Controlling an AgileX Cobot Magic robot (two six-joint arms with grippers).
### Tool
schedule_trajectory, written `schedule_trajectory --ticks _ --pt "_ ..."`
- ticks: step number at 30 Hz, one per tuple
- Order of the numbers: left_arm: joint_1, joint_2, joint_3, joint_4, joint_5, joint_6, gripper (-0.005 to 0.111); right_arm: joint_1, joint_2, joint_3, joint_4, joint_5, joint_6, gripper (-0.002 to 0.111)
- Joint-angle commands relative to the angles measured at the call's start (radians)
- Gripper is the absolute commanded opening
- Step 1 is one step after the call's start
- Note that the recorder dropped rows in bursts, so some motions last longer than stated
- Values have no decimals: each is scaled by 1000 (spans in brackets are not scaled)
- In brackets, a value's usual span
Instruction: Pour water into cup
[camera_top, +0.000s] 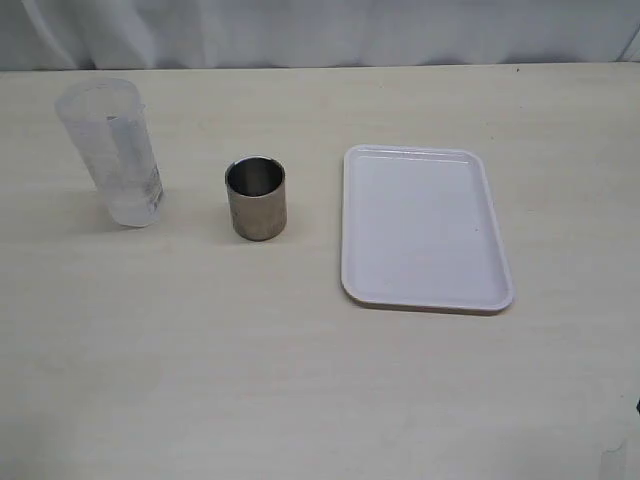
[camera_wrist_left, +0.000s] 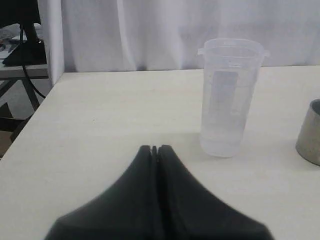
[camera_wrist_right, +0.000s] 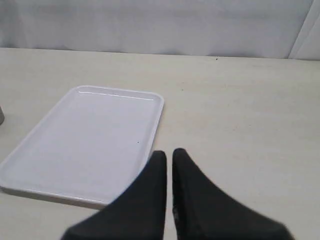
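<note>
**Steel cup standing upright on the desk, both my grippers empty**

So here's my setup right now. The cup (camera_top: 256, 198) is a small handleless cylinder of brushed grey steel. The outside is a dull matte grey, the rim is thin, and the inside looks dark, nearly black. I can't tell if there's anything in it.

It stands straight up on its base with its long axis vertical and the open mouth pointing up, no tilt that I can see. It sits a bit left of the desk's middle and somewhat nearer the far edge than the near one. My left wrist camera only catches a slice of its side.

Toward the far left corner there's a taller translucent plastic beaker (camera_top: 112, 150) with a label on its side, also upright and clearly apart from the cup. The water (camera_wrist_left: 221, 145) looks like a shallow clear layer at the beaker's bottom, and it's honestly hard to make out.

On the other side of the cup, toward the right edge, a flat white tray (camera_top: 425, 225) lies on the desk (camera_top: 300, 380). Its long side runs from the near edge toward the far edge. It's near the cup but not touching it.

My left gripper (camera_wrist_left: 155, 148) is closed, fingers pressed tight together with nothing between them, facing the beaker from a short way off. My right gripper (camera_wrist_right: 169, 154) is pretty much closed too, with just a thin slit between the fingers and nothing held. It hangs by the tray's near right corner.
</note>
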Motion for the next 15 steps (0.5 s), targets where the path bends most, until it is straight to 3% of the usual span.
schedule_trajectory --ticks 1,6,15 --pt "0 -2 2 -2 -9 -1 0 -4 -5 2 0 -3 -3 4" --pt "0 -2 2 -4 -60 -1 0 -4 -5 2 -6 -99 -3 4" --pt "0 -2 2 -2 -357 -1 0 -4 -5 2 -6 -387 -3 4"
